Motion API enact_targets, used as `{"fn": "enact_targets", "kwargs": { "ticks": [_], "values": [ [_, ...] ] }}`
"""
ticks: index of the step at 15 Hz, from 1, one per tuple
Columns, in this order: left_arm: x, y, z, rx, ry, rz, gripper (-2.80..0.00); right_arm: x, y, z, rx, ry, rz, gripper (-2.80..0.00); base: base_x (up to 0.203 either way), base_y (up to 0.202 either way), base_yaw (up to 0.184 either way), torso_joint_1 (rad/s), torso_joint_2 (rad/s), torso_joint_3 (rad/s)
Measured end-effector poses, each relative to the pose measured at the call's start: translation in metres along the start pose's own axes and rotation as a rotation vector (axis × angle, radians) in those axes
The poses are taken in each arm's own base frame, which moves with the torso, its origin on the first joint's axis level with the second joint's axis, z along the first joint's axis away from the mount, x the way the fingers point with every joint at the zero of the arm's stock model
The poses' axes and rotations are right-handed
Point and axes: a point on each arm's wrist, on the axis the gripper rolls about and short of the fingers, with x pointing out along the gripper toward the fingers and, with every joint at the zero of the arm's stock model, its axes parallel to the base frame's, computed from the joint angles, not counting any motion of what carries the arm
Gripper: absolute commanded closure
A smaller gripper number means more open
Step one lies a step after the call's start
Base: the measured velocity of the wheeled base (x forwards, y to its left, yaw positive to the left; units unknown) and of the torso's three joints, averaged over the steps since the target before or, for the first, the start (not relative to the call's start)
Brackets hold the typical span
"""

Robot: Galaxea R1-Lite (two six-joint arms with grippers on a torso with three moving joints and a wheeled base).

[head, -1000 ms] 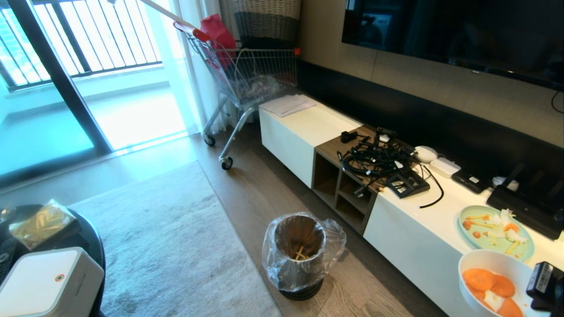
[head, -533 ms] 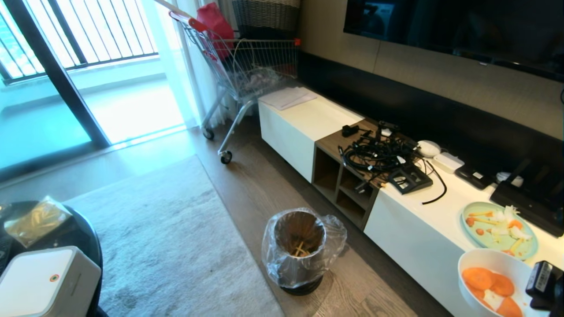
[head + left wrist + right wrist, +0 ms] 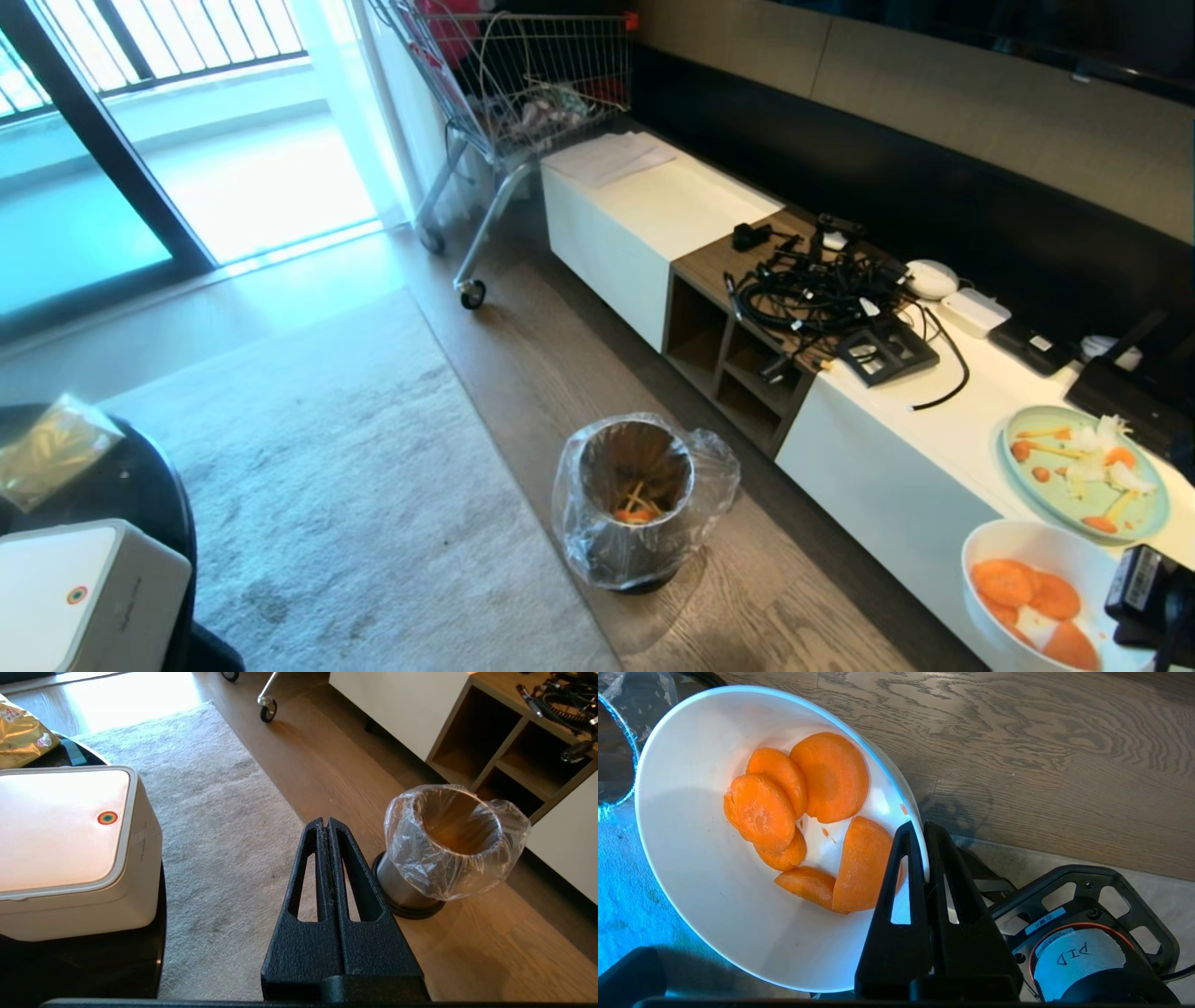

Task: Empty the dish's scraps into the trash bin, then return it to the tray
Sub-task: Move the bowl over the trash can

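The dish (image 3: 1064, 549), a deep white bowl, hangs at the lower right of the head view, in front of the low cabinet. My right gripper (image 3: 923, 828) is shut on its rim, one finger inside and one outside. The scraps (image 3: 803, 807), orange carrot slices, lie inside the tilted dish (image 3: 691, 868). The trash bin (image 3: 588, 532), metal with a clear bag, stands on the wood floor to the dish's left. My left gripper (image 3: 325, 822) is shut and empty, beside the trash bin (image 3: 434, 868) and above the rug. The tray is out of view.
A white boxy container (image 3: 84, 597) sits on a round black table (image 3: 163, 485) at the lower left. The low white cabinet (image 3: 896, 485) carries a pale green plate (image 3: 1153, 509) with food bits and a tangle of cables (image 3: 822, 299). A shopping cart (image 3: 523, 103) stands behind; a grey rug (image 3: 355, 485) covers the floor.
The whole head view has shifted as the camera tipped downward, so more of the bin's inside shows. The dish stays in my right gripper at the lower right.
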Motion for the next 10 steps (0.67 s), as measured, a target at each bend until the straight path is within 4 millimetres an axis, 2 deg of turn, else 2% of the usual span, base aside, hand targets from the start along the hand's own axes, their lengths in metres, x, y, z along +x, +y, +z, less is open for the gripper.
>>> {"fn": "enact_targets", "kwargs": {
  "ticks": [5, 10],
  "values": [
    [0.0, 0.0, 0.0, 0.0, 0.0, 0.0, 0.0, -0.006, 0.008, 0.006, 0.003, -0.023, 0.037, 0.0, 0.0, 0.0, 0.0, 0.002, 0.0, -0.199],
    [0.0, 0.0, 0.0, 0.0, 0.0, 0.0, 0.0, -0.023, 0.026, 0.019, 0.014, -0.096, 0.158, 0.0, 0.0, 0.0, 0.0, 0.003, 0.0, -0.198]
  ]
}}
